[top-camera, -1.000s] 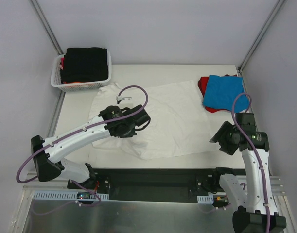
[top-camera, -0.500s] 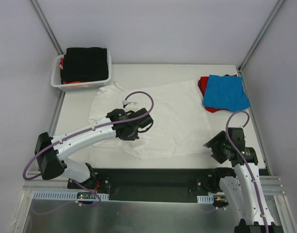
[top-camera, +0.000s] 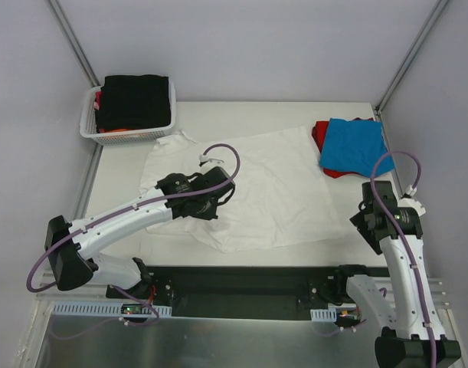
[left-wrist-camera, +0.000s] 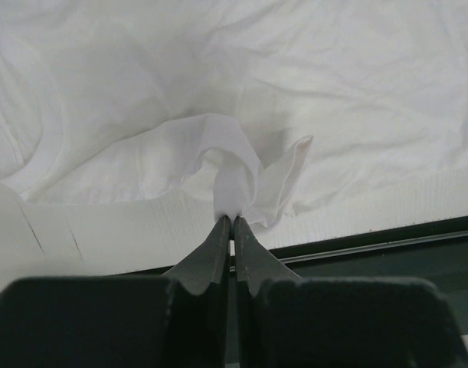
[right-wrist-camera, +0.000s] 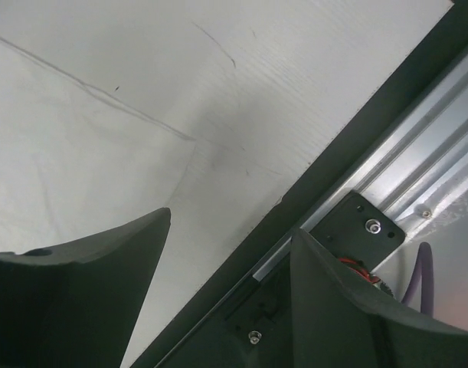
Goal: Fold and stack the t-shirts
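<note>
Left hand (left-wrist-camera: 231, 220) clamped on a fold of the white shirt (left-wrist-camera: 333, 115), mid-frame. Right hand (right-wrist-camera: 230, 230) open, empty, over bare counter (right-wrist-camera: 256, 92). We would carry the fold low and straight.

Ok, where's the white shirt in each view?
Top external: the white shirt lies spread across the middle of the table.
Left wrist: it fills the upper frame, with a fold pinched in the shut left gripper.
Right wrist: the flat pale sheet at left may be its corner, but I cannot tell for sure.
Shared landmark: the black rail along the table's near edge.
</note>
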Robot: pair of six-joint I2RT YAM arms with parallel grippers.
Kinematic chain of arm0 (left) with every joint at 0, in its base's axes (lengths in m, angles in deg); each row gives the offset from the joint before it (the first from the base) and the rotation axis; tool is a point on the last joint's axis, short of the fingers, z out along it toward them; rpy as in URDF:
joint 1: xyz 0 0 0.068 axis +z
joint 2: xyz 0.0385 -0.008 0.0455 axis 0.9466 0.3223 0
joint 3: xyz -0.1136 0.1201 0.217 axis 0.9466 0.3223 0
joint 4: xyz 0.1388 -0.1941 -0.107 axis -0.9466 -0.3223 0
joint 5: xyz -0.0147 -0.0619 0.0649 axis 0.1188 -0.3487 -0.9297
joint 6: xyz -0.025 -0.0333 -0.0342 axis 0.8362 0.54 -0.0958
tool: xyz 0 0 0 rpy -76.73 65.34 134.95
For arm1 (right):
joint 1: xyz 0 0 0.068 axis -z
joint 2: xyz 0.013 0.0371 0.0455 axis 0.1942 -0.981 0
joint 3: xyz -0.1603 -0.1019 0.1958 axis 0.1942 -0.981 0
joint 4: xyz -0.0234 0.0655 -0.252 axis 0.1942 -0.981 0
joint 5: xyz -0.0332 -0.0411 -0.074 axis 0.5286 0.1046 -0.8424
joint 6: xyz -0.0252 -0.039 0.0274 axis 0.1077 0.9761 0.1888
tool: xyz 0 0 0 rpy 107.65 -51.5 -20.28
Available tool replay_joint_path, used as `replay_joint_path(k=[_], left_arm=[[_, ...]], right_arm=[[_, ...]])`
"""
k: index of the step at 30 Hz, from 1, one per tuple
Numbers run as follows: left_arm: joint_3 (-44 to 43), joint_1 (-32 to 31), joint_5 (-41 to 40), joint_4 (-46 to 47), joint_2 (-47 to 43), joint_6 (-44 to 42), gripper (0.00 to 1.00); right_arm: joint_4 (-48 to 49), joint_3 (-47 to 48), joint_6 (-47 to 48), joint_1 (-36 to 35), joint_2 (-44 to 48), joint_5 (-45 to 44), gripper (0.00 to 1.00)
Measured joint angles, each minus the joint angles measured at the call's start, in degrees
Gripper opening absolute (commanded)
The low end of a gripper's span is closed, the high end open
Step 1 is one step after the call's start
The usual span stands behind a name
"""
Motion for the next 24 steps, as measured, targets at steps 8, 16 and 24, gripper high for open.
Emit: replay_joint_path(k=[8,16,24], left_arm=[[0.22,1.51,2.56,1.38,-3.41,-5.79,0.0],[0.57,3.91,4.26,1.53,-3.93,-8.39,0.0],[4.07,5.01,6.4,2.36,-4.37,-8.48,0.0]], right_arm=[[2.89,-6.99,0.24,0.11,1.33,-2.08,0.68],[8.55,-14.62,0.68,0.11,-0.63,-0.11,0.68],[18.64,-15.69,1.97,0.04,-11.04,1.55,0.66]])
